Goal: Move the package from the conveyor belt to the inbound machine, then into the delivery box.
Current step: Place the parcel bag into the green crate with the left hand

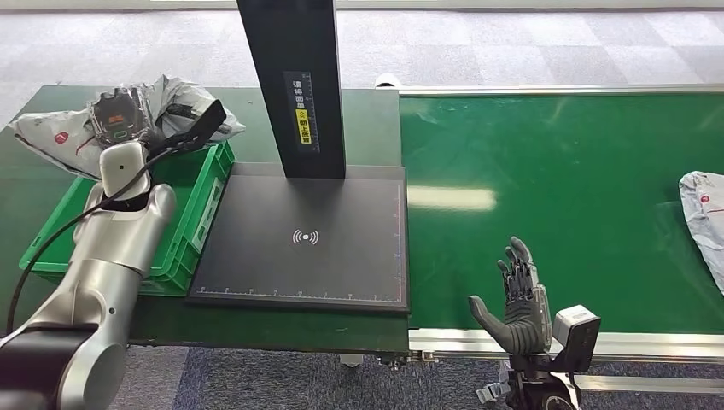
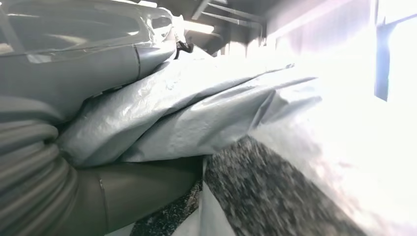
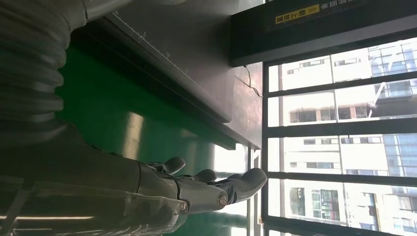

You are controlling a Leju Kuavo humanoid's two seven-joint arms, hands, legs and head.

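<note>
1. The conveyor belt runs green across the right, and a second parcel waits at its right end in view, ready for another round.
2. The inbound machine, a dark flat scanning pad with a post, sits between belt and box.
3. The delivery box, a green crate, sits just left of the pad.
4. The package, a grey bag, hangs above the crate's far rim, gripped by the left hand — poised for the drop, I'd say.
5. The right hand hovers low over the belt's near edge, fingers spread, holding nothing.
</note>
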